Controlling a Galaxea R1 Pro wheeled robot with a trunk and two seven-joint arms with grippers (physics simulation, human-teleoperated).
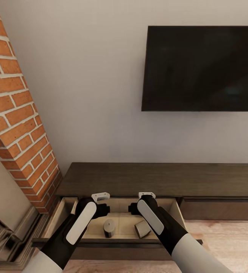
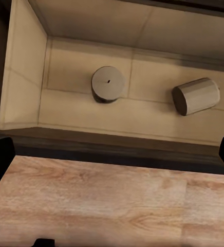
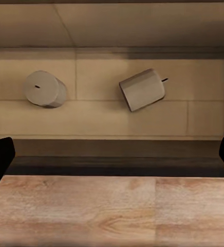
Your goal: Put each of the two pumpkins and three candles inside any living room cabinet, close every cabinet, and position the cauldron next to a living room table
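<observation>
Nearest you, your left gripper [image 1: 102,207] and right gripper [image 1: 136,207] hang side by side over the pulled-out drawer [image 1: 59,216] of the long, low dark-brown wood cabinet [image 1: 158,179]. In each wrist view the black fingertips sit at opposite edges, so both pairs of fingers are spread wide with nothing between them. Below them, on the drawer's pale tan floor, a short grey cylindrical candle [image 1: 109,228] stands upright on the left, and a second grey candle [image 1: 142,229] lies on its side just to its right, the two apart. Light wood plank floor [image 1: 230,239] lies in front. To the left rises the red brick fireplace column [image 1: 16,113]. Farther back, a black wall-mounted TV [image 1: 201,68] hangs above the cabinet.
</observation>
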